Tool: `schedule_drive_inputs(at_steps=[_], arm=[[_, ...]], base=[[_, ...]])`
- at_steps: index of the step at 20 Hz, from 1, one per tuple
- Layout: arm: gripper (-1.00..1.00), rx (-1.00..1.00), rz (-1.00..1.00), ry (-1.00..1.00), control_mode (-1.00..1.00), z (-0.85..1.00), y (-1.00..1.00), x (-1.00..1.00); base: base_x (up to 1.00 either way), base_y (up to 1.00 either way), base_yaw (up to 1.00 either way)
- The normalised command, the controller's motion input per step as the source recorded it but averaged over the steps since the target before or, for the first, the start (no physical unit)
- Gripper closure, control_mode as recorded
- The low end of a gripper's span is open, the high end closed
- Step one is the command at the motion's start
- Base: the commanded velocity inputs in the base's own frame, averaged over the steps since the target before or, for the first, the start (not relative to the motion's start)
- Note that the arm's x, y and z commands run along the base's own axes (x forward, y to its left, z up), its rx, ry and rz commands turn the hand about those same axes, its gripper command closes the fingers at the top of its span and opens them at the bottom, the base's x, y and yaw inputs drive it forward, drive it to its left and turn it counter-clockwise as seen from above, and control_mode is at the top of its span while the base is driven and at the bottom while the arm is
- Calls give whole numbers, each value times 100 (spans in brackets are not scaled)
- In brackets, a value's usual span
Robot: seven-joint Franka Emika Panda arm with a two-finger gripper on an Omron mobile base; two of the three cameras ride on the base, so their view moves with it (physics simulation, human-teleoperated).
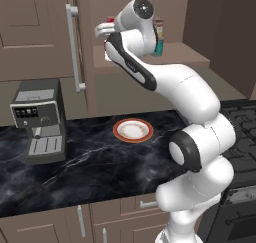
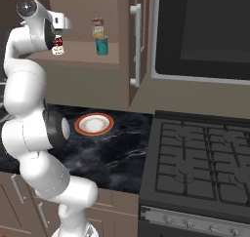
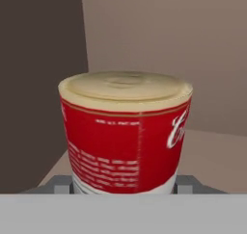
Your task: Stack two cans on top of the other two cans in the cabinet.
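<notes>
The end effector (image 3: 123, 187) grips the red-and-pale can (image 3: 124, 132) (fingers closed against its sides) inside the cabinet (image 2: 83, 60), left of the stacked teal can (image 2: 101, 46).

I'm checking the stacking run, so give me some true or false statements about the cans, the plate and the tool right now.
1. One can already stands on top of the teal can on the cabinet shelf. True: a pale greenish can sits on it.
2. The plate on the black counter holds a can. False: the plate is bare.
3. In the hand view, a red can with a pale lid sits close up between the fingers of the tool. True.
4. The coffee machine stands inside the cabinet. False: it stands on the counter, below the cabinet door.
5. The plate lies on the stove. False: it lies on the counter beside the stove.
</notes>
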Motion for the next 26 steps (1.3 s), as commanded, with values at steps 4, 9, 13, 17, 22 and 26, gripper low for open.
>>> schedule_drive_inputs(at_steps=[4, 9, 13, 17, 22, 26], arm=[[100, 0, 1, 0, -100, -13, 7, 12], [100, -1, 0, 0, -100, -8, 3, 14], [100, -2, 0, 0, -100, -6, 1, 5], [100, -1, 0, 0, -100, -4, 8, 1], [100, 0, 0, 0, -100, -5, 9, 1], [100, 0, 0, 0, -100, -8, 2, 6]], base=[[0, 0, 0], [0, 0, 0], [0, 0, 0], [0, 0, 0], [0, 0, 0], [0, 0, 0]])
